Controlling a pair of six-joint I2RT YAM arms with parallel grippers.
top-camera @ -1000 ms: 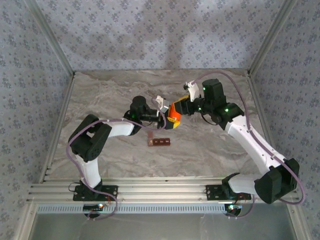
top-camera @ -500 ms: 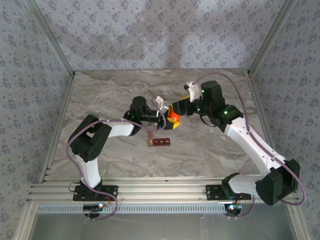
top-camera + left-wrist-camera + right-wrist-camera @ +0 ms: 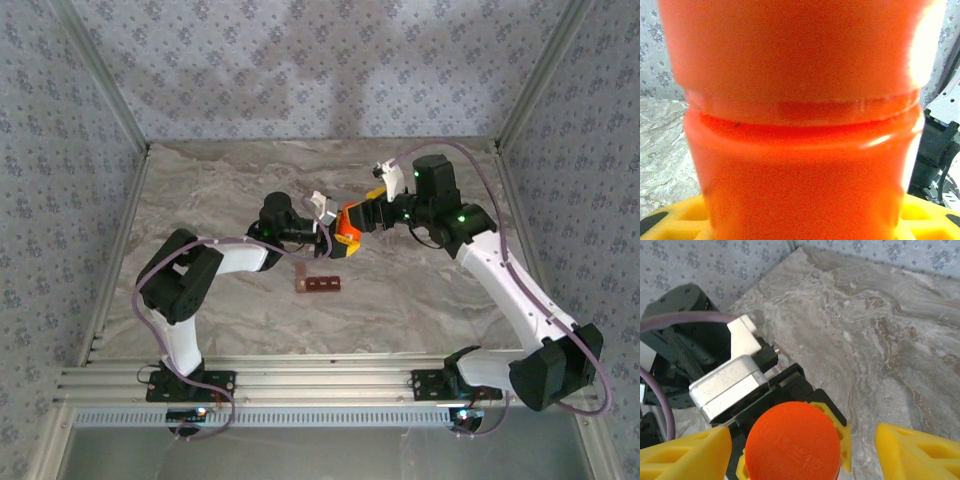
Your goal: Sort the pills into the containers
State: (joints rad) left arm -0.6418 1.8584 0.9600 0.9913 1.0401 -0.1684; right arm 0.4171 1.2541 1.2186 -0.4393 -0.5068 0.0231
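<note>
Left gripper (image 3: 341, 233) clamps an orange pill bottle (image 3: 349, 222). Right gripper (image 3: 800, 450) is spread wide around the bottle's cap (image 3: 792, 440). The 4-cell container lies near the bottle. An off-centre grip risks spilling pills.

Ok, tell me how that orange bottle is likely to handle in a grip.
The orange bottle looks glossy and smooth, so it may slip or spin in the left gripper. Its round body would probably roll if laid down. The translucent wall suggests light plastic, likely fairly stiff.
</note>
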